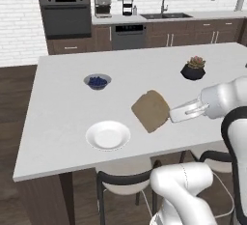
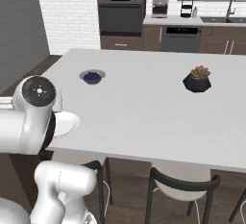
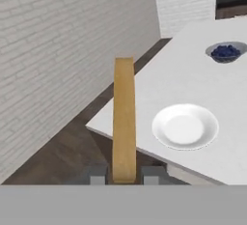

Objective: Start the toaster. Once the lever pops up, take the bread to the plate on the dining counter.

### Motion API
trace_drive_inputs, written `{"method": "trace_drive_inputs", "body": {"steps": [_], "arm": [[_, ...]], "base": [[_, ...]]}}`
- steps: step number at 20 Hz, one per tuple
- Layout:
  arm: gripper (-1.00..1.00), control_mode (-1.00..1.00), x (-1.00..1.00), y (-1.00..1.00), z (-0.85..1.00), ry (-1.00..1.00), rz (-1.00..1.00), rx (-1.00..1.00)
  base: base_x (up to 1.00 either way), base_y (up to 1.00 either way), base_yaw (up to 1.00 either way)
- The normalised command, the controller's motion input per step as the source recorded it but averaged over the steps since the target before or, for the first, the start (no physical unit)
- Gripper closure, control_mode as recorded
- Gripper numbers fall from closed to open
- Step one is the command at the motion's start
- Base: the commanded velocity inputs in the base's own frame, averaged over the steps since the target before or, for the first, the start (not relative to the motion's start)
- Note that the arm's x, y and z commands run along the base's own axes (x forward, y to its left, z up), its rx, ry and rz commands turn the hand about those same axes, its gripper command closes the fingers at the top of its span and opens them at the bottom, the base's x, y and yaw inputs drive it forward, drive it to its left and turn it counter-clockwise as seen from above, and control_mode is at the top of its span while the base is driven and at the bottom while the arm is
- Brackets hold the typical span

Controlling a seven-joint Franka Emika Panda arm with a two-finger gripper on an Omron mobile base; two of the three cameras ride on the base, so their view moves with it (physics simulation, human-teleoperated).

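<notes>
The hand (image 1: 170, 117) grips the toast slice (image 1: 151, 110) — above the bench (image 1: 62, 103), near the white plate (image 1: 108, 135) by its front edge.

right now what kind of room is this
A home kitchen, most likely: a built-in oven, a sink under a window, and a long dining counter with stools tucked under it.

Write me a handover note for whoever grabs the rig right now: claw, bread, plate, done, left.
Claw: shut on the bread, gripping its edge; the slice is held in the air above the dining counter.
Plate: bare, near the counter's front edge, below and left of the bread in the left base view.
Done: bread is out of the toaster and carried over the counter.
Left: move it over the plate, lower it, open the claw, back off.
Nearby: berry bowl, potted plant.
</notes>
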Motion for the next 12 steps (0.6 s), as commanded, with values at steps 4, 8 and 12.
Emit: {"method": "trace_drive_inputs", "body": {"steps": [4, 8, 12], "arm": [[1.00, -1.00, 0.98, 0.01, -0.38, 0.09, 0.21, 0.18], [1.00, -1.00, 0.96, 0.25, -0.60, 0.35, 0.12, -0.02], [1.00, -1.00, 0.97, 0.52, -0.66, 0.25, -0.07, -0.17]], "base": [[0.00, 0.00, 0.00], [0.00, 0.00, 0.00], [0.00, 0.00, 0.00]]}}
